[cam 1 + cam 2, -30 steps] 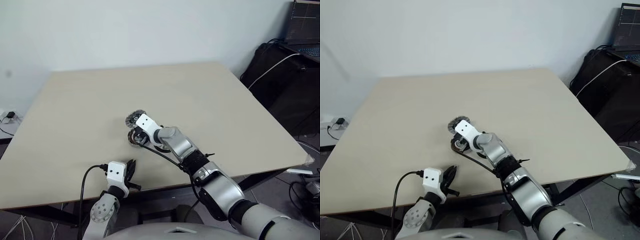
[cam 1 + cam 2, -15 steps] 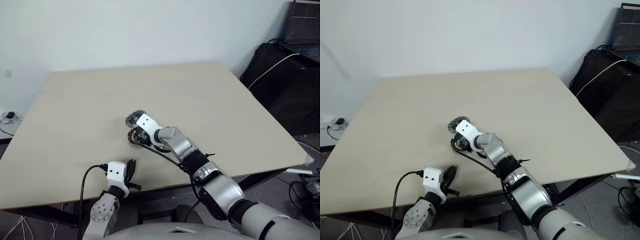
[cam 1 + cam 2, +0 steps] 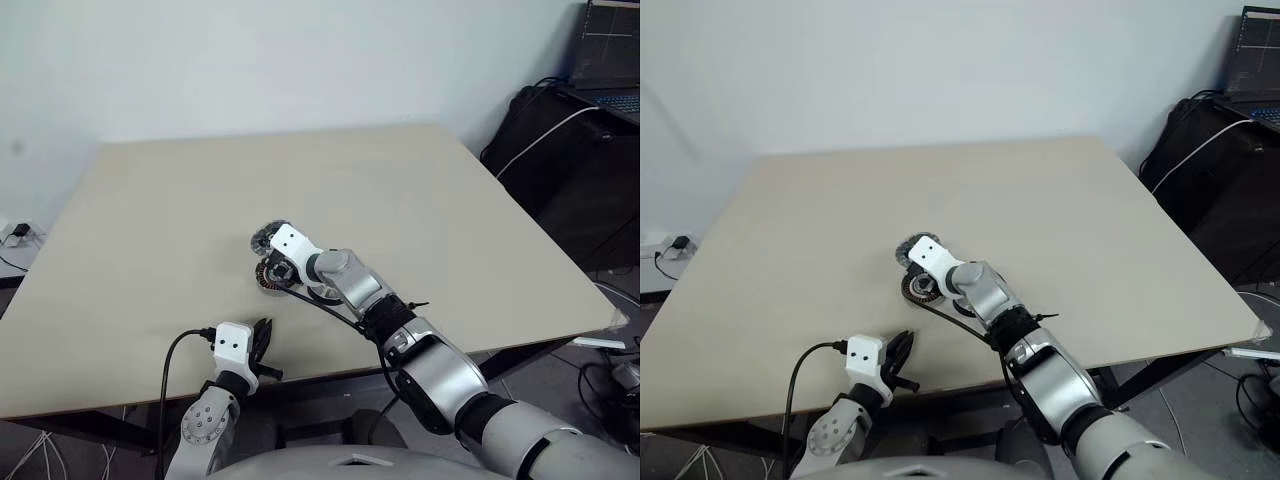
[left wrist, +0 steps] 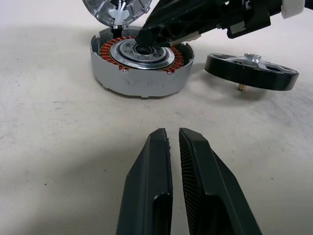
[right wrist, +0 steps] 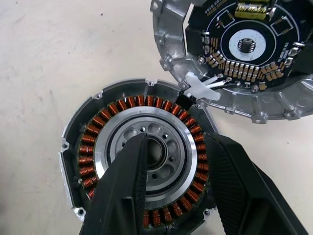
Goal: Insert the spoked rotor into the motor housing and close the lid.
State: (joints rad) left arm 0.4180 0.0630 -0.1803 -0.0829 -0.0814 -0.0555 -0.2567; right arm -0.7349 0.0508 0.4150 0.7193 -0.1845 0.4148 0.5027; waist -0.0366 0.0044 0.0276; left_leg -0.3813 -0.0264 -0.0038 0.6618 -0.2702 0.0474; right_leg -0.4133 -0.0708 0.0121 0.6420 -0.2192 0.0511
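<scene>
Copper-wound motor housing (image 5: 142,166) sits directly under the right pincer (image 5: 171,147), whose fingers stand spread.

The right gripper (image 3: 923,283) hangs over the motor housing (image 3: 917,290) mid-table (image 3: 1090,230); the lid (image 3: 906,248) sits touching it at twelve o'clock.

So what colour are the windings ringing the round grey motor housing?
Copper-orange windings, around the motor housing's silver centre; clearest in the right wrist view.
</scene>
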